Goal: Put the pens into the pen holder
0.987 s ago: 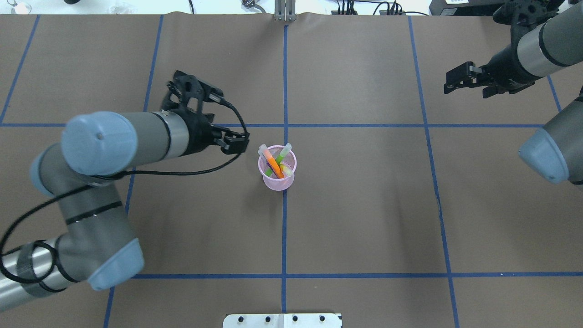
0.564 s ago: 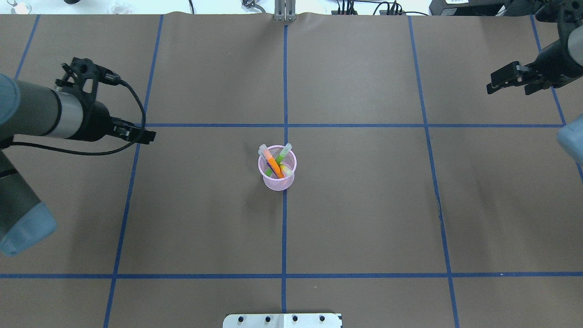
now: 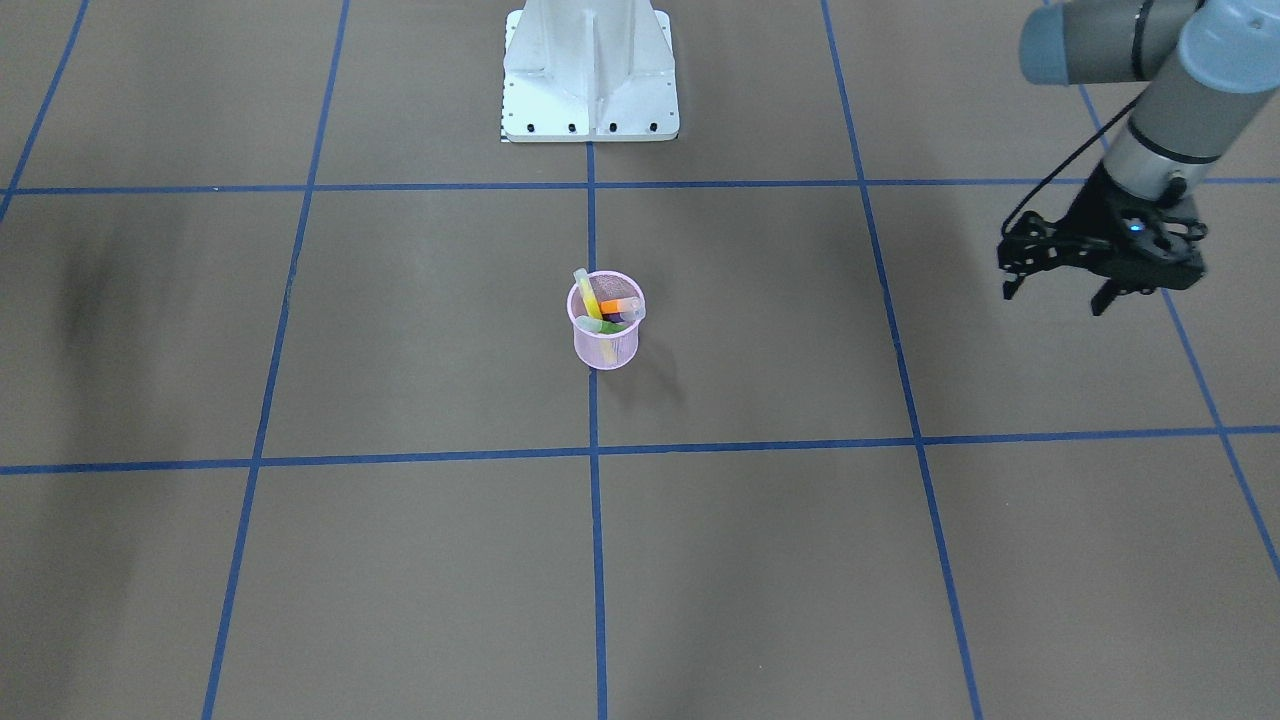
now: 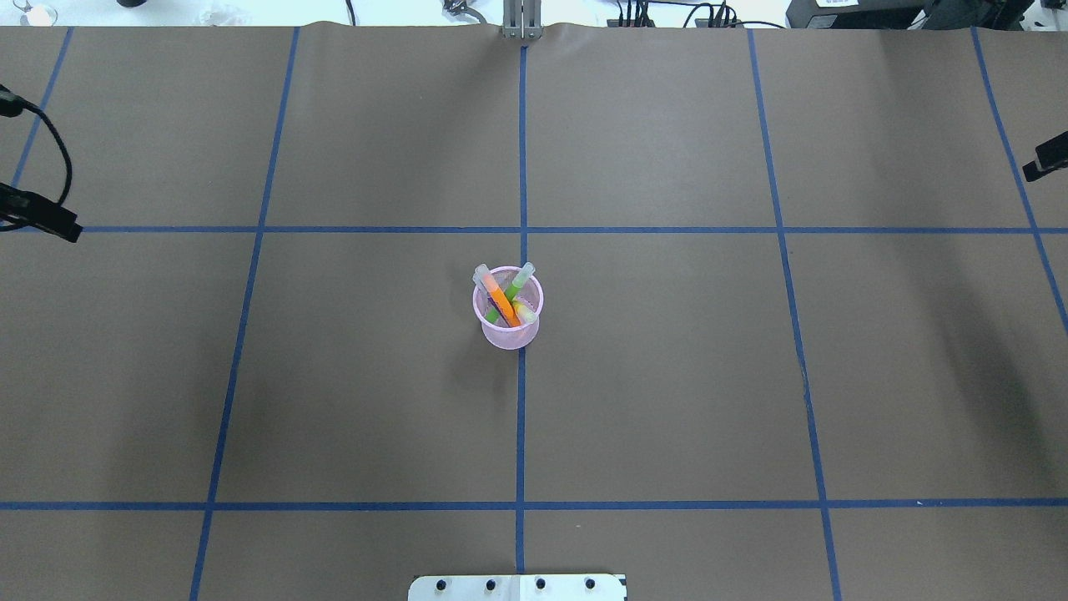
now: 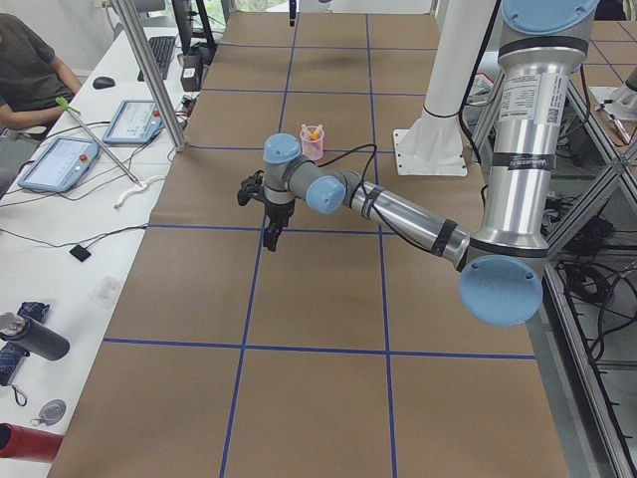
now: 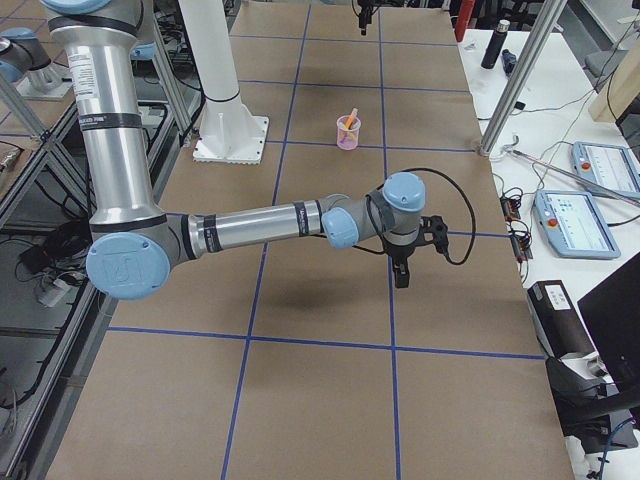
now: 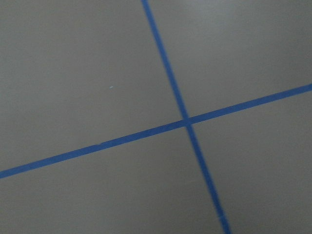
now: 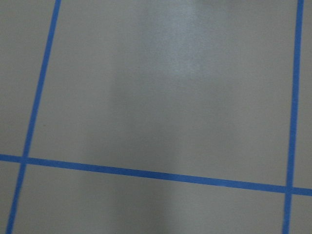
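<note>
Four pens [image 4: 503,302] stand in the pink pen holder [image 4: 509,332] at mid-bench [image 4: 667,376]; left tool [image 3: 1102,296] and right tool [image 4: 1050,159] hang well apart, the left one spread open, whether the right one is spread or closed cannot be told

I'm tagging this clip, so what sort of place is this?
Probably a robotics lab: a table marked with a blue tape grid, a large robot arm, and control tablets alongside.
</note>
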Action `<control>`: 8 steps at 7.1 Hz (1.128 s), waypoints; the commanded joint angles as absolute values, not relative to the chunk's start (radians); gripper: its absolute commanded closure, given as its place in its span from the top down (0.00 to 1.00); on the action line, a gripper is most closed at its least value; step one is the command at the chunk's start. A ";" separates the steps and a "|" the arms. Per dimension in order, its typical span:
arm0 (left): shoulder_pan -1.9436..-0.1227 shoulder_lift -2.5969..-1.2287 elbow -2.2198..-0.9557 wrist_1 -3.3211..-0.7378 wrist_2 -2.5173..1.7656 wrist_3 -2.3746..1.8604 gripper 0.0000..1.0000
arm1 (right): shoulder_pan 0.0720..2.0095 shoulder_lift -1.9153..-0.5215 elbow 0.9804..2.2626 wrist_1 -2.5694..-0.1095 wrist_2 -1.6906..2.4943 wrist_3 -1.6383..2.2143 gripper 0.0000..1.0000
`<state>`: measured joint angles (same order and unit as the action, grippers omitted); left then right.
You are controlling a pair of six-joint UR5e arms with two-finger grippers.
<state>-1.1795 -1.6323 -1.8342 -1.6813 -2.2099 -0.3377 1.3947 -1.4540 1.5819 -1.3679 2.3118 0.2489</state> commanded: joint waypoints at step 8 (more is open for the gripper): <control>-1.522 -1.704 -1.571 -1.508 -2.385 -0.114 1.00 | 1.493 -1.443 1.491 -1.509 2.405 0.129 1.00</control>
